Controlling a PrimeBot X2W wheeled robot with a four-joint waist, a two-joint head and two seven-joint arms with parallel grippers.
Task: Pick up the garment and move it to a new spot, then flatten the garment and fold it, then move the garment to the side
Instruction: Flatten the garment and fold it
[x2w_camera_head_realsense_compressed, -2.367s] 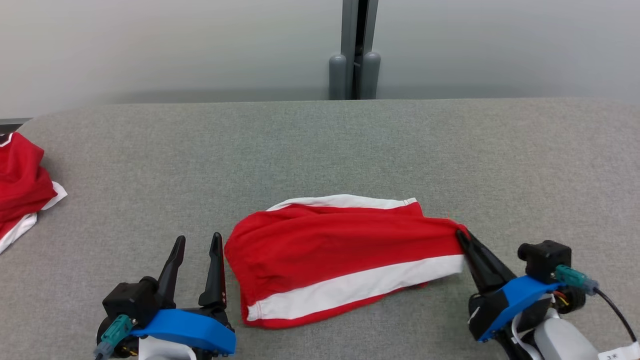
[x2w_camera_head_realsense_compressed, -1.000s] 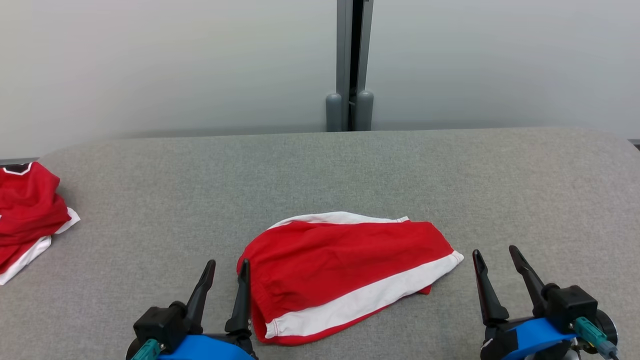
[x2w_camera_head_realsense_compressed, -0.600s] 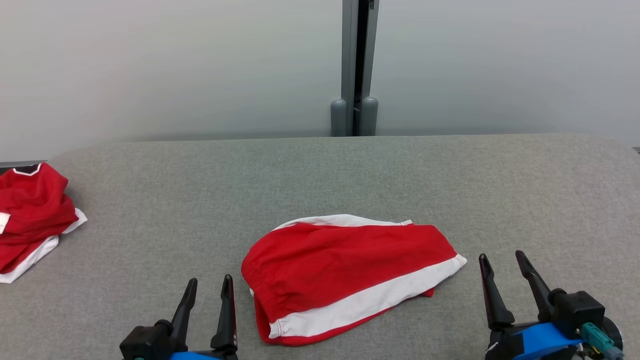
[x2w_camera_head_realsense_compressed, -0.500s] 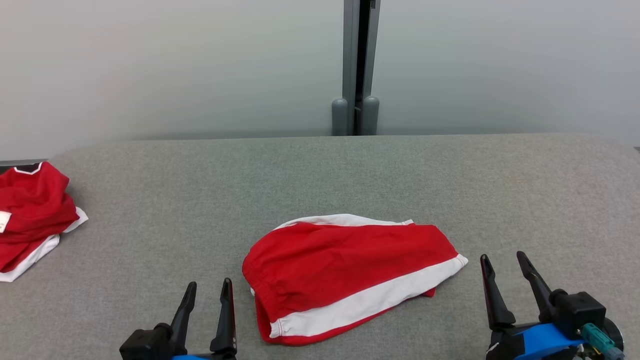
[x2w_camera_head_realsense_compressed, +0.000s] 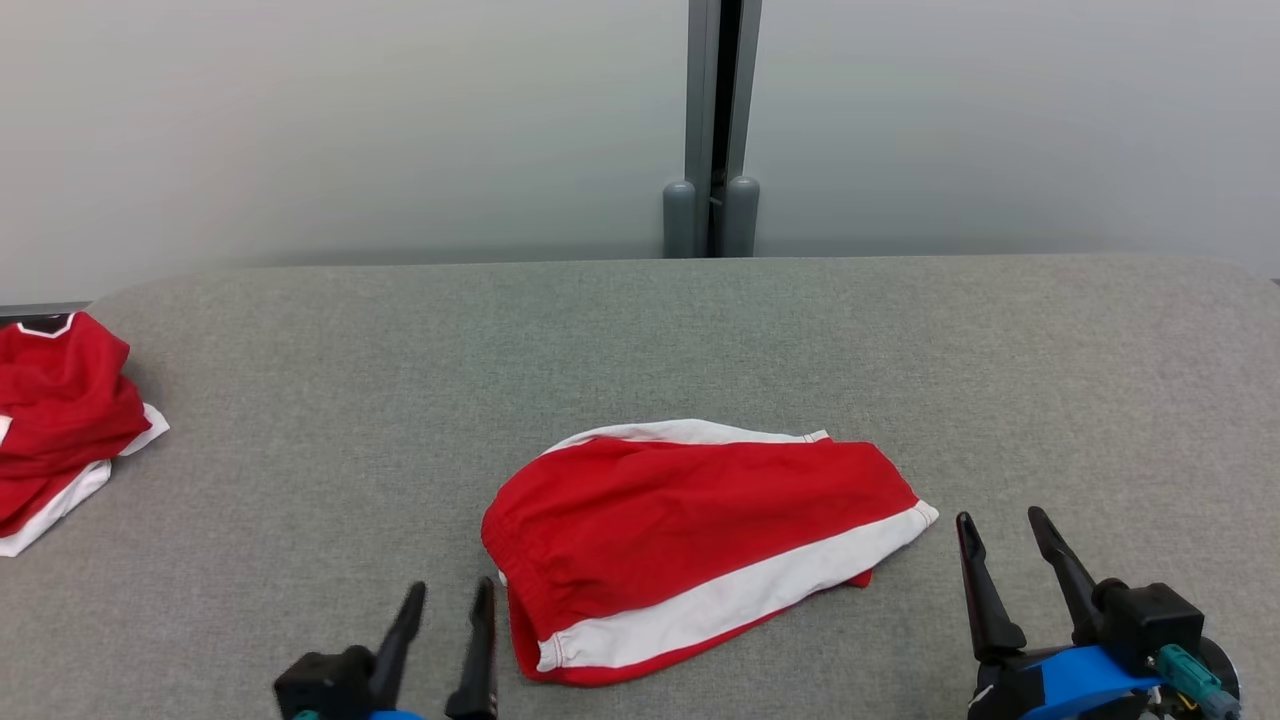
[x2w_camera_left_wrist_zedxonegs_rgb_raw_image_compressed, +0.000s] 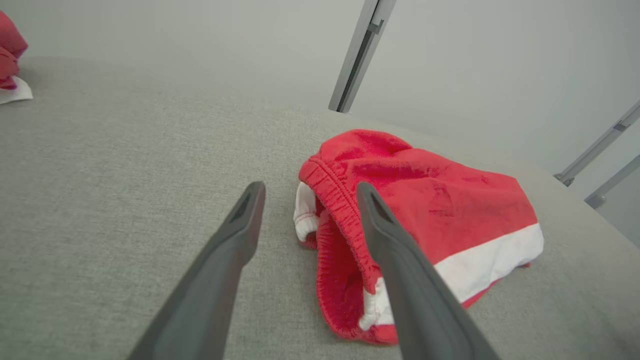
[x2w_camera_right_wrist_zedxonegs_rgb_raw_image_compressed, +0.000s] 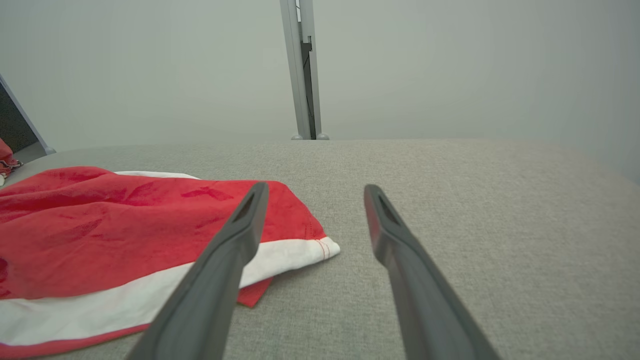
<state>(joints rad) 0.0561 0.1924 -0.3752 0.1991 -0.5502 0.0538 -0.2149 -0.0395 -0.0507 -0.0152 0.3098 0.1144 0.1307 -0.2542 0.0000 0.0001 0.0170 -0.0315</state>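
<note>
Here, a red fabric garment with a broad white stripe (x2w_camera_head_realsense_compressed: 690, 540) lies folded over and fairly flat on the grey cloth-covered counter (x2w_camera_head_realsense_compressed: 640, 340). Its gathered elastic waistband is at its left end and the white stripe runs along its near side.

The left end effector (x2w_camera_head_realsense_compressed: 450, 590) sits just beside the garment's waistband end, on the garment's left. Its two long dark fingers are spread wide and hold nothing. In the left wrist view one finger crosses in front of the waistband, and I cannot tell whether it touches the cloth.

The right end effector (x2w_camera_head_realsense_compressed: 1000, 520) stands just off the garment's right corner, apart from it. Its fingers are also fully spread and empty.

Well to the left of the garment, at the counter's edge, lies a crumpled red and white heap of clothing (x2w_camera_head_realsense_compressed: 60, 410). Straight beyond the garment, past the counter's far edge, rises a grey metal post (x2w_camera_head_realsense_compressed: 712, 130).
</note>
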